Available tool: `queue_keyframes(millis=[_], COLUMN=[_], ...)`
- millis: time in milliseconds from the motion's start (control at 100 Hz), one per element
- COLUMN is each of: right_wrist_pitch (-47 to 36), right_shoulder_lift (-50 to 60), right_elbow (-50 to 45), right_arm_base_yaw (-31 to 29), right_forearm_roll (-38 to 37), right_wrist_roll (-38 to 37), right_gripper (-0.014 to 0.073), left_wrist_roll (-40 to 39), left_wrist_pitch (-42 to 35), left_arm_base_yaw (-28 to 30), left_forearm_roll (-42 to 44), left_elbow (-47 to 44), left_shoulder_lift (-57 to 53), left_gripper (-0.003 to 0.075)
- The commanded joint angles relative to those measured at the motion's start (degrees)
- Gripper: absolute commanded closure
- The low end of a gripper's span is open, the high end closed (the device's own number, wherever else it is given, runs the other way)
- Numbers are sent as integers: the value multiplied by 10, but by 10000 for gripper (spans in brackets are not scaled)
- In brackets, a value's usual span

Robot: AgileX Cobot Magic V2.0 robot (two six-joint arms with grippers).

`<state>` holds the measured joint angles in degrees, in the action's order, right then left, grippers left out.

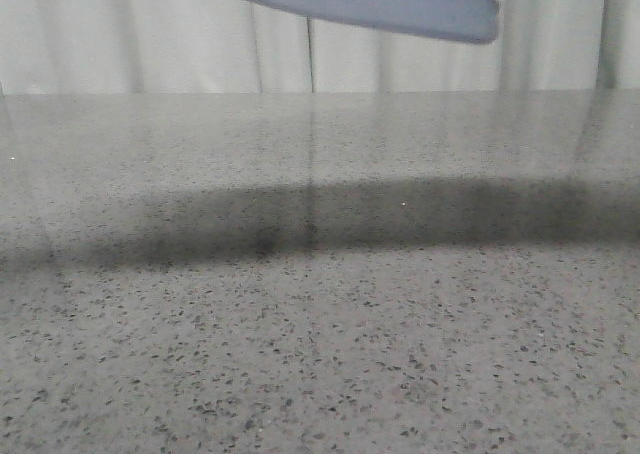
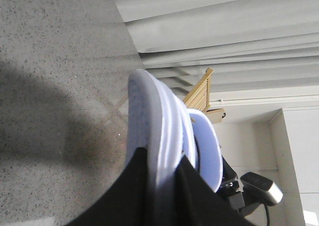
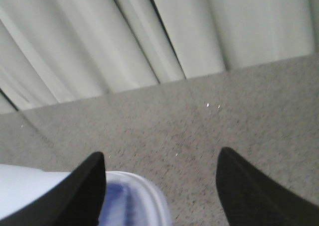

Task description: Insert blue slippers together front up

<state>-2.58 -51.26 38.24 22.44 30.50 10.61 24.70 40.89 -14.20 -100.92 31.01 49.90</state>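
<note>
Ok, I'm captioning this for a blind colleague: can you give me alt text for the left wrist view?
The left claw is shut on one pale blue slipper, which stands on edge between its black fingers, held above a speckled grey table. Behind it are white curtains and a wooden slatted object.

- An indoor room, kind unclear.
- A grey speckled stone-look table (image 1: 320,354) spreads below the left gripper (image 2: 162,186).
- Pale pleated curtains (image 1: 150,34) hang beyond it.
</note>
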Motion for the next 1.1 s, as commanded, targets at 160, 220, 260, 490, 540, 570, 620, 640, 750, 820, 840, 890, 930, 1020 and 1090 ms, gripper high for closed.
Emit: queue_keyframes(millis=[160, 220, 260, 490, 540, 570, 620, 640, 750, 820, 840, 890, 930, 1020, 1090], right_wrist_pitch=[-42, -42, -42, -25, -21, -17, -18, -18, -16, -12, -10, -7, -4, 4, 9], right_shoulder_lift=[85, 94, 100, 106, 106, 106, 106, 106, 106, 106, 106, 106, 106, 106, 106], right_elbow=[20, 20, 20, 20, 20, 20, 20, 20, 20, 20, 20, 20, 20, 20, 20], right_arm_base_yaw=[-30, -30, -30, -30, -30, -30, -30, -30, -30, -30, -30, -30, -30, -30, -30], right_forearm_roll=[-18, -25, -25, -25, -25, -25, -25, -25, -25, -25, -25, -25, -25, -25, -25], right_wrist_roll=[44, 44, 44, 44, 44, 44, 44, 44, 44, 44, 44, 44, 44, 44, 44], right_gripper=[179, 179, 179, 179, 179, 179, 179, 179, 179, 179, 179, 179, 179, 179, 179], left_wrist_roll=[7, 14, 22, 79, 90, 90, 100, 103, 122, 131, 135, 145, 146, 155, 162], left_wrist_pitch=[25, 30, 30, 27, 27, 27, 27, 27, 27, 26, 26, 26, 26, 26, 26], left_arm_base_yaw=[-4, -4, -4, -4, -4, -4, -4, -4, -4, -4, -4, -4, -4, -4, -4], left_forearm_roll=[-38, -40, -41, -53, -57, -57, -57, -57, -57, -57, -57, -57, -57, -57, -57], left_elbow=[21, 21, 21, 21, 21, 21, 21, 21, 21, 21, 21, 21, 21, 21, 21], left_shoulder_lift=[37, 51, 61, 121, 135, 142, 156, 159, 182, 193, 196, 203, 208, 216, 221], left_gripper=[704, 704, 704, 704, 704, 704, 704, 704, 704, 704, 704, 704, 704, 704, 704])
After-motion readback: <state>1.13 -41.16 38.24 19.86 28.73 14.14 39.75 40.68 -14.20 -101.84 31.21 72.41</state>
